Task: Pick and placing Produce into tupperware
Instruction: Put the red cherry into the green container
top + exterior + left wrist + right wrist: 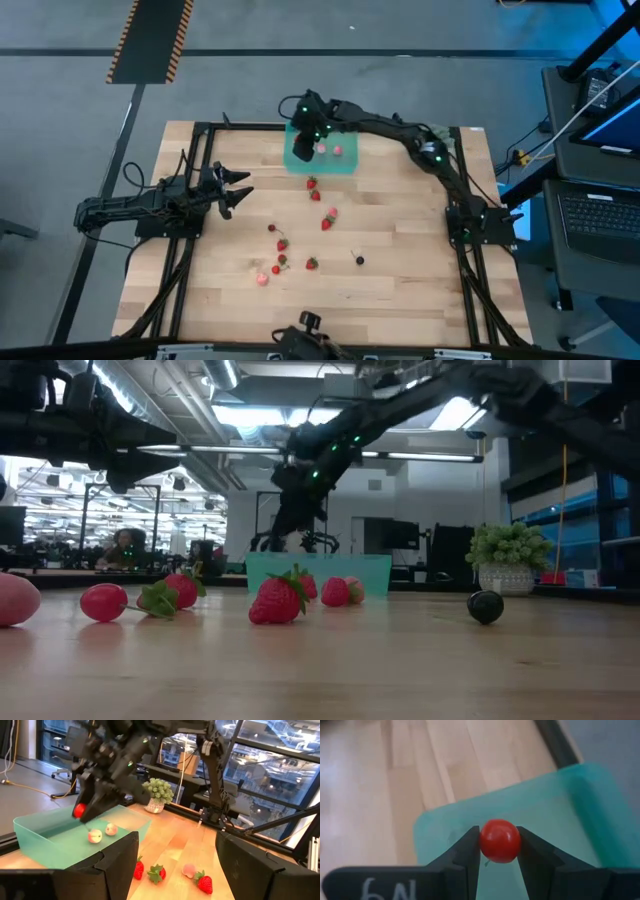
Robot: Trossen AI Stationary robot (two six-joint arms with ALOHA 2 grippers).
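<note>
The teal tupperware (345,163) sits at the table's far middle with two pale pink pieces (95,836) on its floor. My right gripper (500,842) hangs over its left part (304,148), shut on a round red piece (79,810). Several red strawberry pieces (326,224), a pale pink one (262,279) and a dark berry (360,260) lie loose on the wood nearer me. My left gripper (238,188) waits open at the table's left, facing the tupperware (45,832). My right gripper pinches the round red piece (492,842) between its two fingers, one on each side of it. The fingers (102,800) come from above, slanting down. The piece is lifted clear, above the tupperware's floor (560,815).
A small green leafy plant in a pot (510,555) stands near the table's far right corner. The black frame rails (200,150) run along the table's sides. Bare wood lies at the table's near left and right of the dark berry (485,606).
</note>
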